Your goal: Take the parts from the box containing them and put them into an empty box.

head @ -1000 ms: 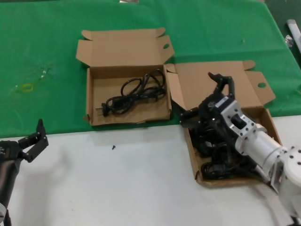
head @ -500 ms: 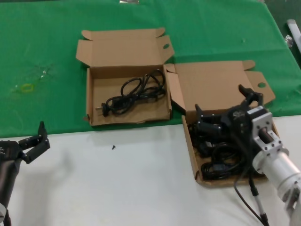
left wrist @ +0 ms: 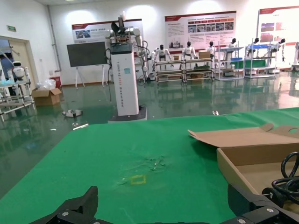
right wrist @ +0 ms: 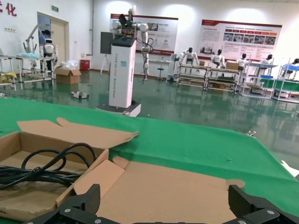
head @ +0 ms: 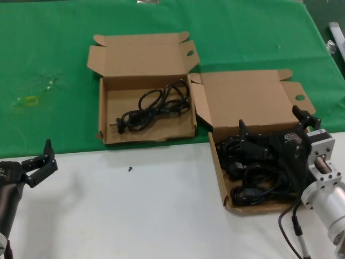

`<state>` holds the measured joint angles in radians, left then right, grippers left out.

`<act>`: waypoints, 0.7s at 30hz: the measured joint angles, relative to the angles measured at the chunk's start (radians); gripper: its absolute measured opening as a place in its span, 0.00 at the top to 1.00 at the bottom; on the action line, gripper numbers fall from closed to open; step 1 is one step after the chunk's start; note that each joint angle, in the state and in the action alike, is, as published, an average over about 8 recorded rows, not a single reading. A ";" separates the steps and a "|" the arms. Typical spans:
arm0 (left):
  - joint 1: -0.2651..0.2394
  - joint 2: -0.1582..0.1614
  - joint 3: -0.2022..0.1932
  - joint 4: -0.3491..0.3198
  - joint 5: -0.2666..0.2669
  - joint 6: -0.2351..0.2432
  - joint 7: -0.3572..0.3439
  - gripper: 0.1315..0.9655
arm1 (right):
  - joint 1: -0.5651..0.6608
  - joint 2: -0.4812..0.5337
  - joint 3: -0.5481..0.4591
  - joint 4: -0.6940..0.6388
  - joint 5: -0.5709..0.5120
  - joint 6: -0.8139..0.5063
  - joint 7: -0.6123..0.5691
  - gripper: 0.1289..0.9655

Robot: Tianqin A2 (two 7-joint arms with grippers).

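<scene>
The right gripper (head: pixel 276 129) has its 2 black fingers spread wide, one tip (head: pixel 243 128) at the left over the tangle of cables, the other (head: pixel 304 116) up near the right edge of the frame; nothing is pinched between them. It sits in the lower right of the head view, low over the box containing them (head: pixel 220 172), whose near wall and left wall show around the arm. Inside that box lies a dark pile of black cables (head: pixel 253 181), partly hidden by the gripper. Its lid (head: pixel 245 97) lies folded back flat toward the upper right, with a round hole (head: pixel 299 98) in the side flap. Behind the fingers comes a silver motor housing (head: pixel 326 186) running off the lower right corner.

The left gripper (head: pixel 38 164) waits at the lower left edge of the head view, over the white table (head: pixel 135 216), its 2 fingers apart and holding nothing.

A second box (head: pixel 105 108) stands in the upper middle of the frame on the green cloth (head: pixel 54 43), just beside the other box's left flap. In fact 1 black cable (head: pixel 153 105) lies coiled on its floor. Its lid (head: pixel 140 54) stands open toward the top of the frame.

A small dark speck (head: pixel 130 169) lies on the white table below that box.
</scene>
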<state>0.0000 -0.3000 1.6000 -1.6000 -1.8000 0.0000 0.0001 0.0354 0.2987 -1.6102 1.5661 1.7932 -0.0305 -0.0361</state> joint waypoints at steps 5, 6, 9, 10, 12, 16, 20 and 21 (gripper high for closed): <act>0.000 0.000 0.000 0.000 0.000 0.000 0.000 0.00 | 0.000 0.000 0.000 0.000 0.000 0.000 0.000 0.00; 0.000 0.000 0.000 0.000 0.000 0.000 0.000 0.00 | 0.000 0.000 0.000 0.000 0.000 0.000 0.000 0.00; 0.000 0.000 0.000 0.000 0.000 0.000 0.000 0.00 | 0.000 0.000 0.000 0.000 0.000 0.000 0.000 0.00; 0.000 0.000 0.000 0.000 0.000 0.000 0.000 0.00 | 0.000 0.000 0.000 0.000 0.000 0.000 0.000 0.00; 0.000 0.000 0.000 0.000 0.000 0.000 0.000 0.00 | 0.000 0.000 0.000 0.000 0.000 0.000 0.000 0.00; 0.000 0.000 0.000 0.000 0.000 0.000 0.000 0.00 | 0.000 0.000 0.000 0.000 0.000 0.000 0.000 0.00; 0.000 0.000 0.000 0.000 0.000 0.000 0.000 0.00 | 0.000 0.000 0.000 0.000 0.000 0.000 0.000 0.00; 0.000 0.000 0.000 0.000 0.000 0.000 0.000 0.00 | 0.000 0.000 0.000 0.000 0.000 0.000 0.000 0.00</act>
<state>0.0000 -0.3000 1.6000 -1.6000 -1.8000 0.0000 0.0000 0.0351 0.2987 -1.6101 1.5663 1.7932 -0.0303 -0.0358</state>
